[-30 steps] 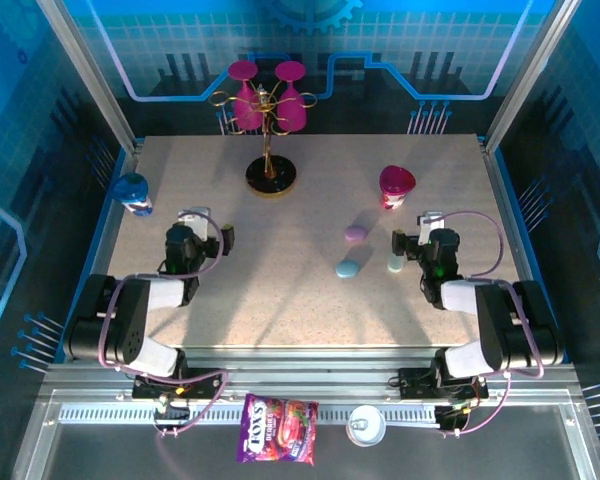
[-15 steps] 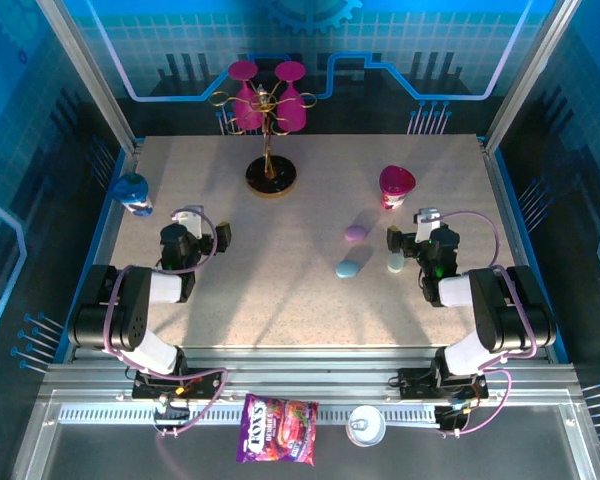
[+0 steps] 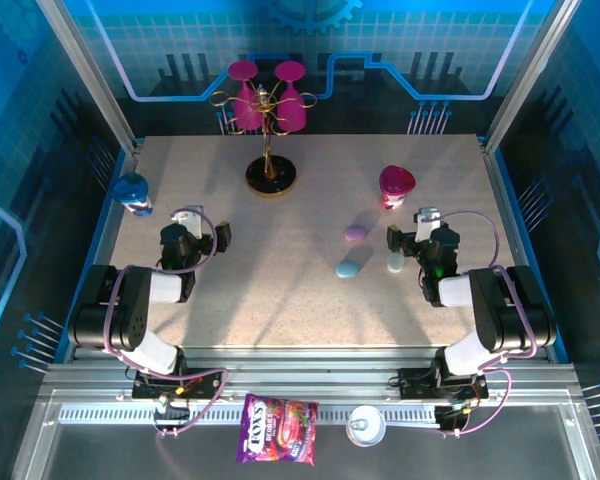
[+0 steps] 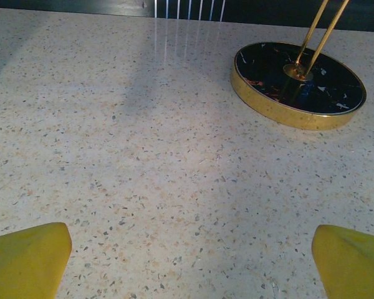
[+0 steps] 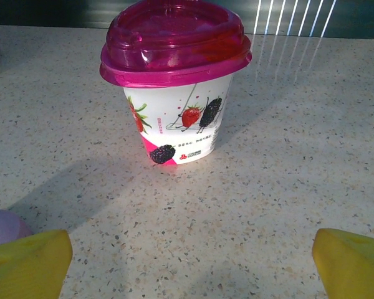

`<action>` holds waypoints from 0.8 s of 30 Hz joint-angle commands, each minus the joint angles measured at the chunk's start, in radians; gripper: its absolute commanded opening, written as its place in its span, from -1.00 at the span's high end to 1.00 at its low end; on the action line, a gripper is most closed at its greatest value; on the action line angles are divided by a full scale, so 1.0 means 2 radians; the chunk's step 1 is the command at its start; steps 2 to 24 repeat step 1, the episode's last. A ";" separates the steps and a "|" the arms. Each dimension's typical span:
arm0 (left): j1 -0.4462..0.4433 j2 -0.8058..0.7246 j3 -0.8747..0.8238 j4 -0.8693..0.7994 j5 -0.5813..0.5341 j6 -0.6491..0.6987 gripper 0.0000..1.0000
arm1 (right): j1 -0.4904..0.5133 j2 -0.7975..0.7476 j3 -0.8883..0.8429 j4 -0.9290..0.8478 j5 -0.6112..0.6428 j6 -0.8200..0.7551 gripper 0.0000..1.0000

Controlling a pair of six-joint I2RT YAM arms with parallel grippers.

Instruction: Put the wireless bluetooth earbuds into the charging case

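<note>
left claw (image 4: 188,265) hangs spread wide over bare worktop (image 4: 112,156), near the glass rack's base (image 4: 299,84). lilac case (image 3: 356,233), blue case (image 3: 348,268) and mint case (image 3: 395,262) lie just beside the right claw (image 5: 190,265), which is also spread. the earbuds are too small to pick out (probably light, hard, slick), so pinch gently across the body.

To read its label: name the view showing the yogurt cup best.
Right wrist: the yogurt cup stands close, lid and fruit label clear. Top view shows it small, from above; left wrist faces the stand base.
</note>
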 commanded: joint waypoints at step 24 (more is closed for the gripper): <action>-0.002 0.003 0.004 0.016 0.008 -0.002 -0.99 | -0.007 0.001 -0.006 0.038 0.002 -0.006 -0.99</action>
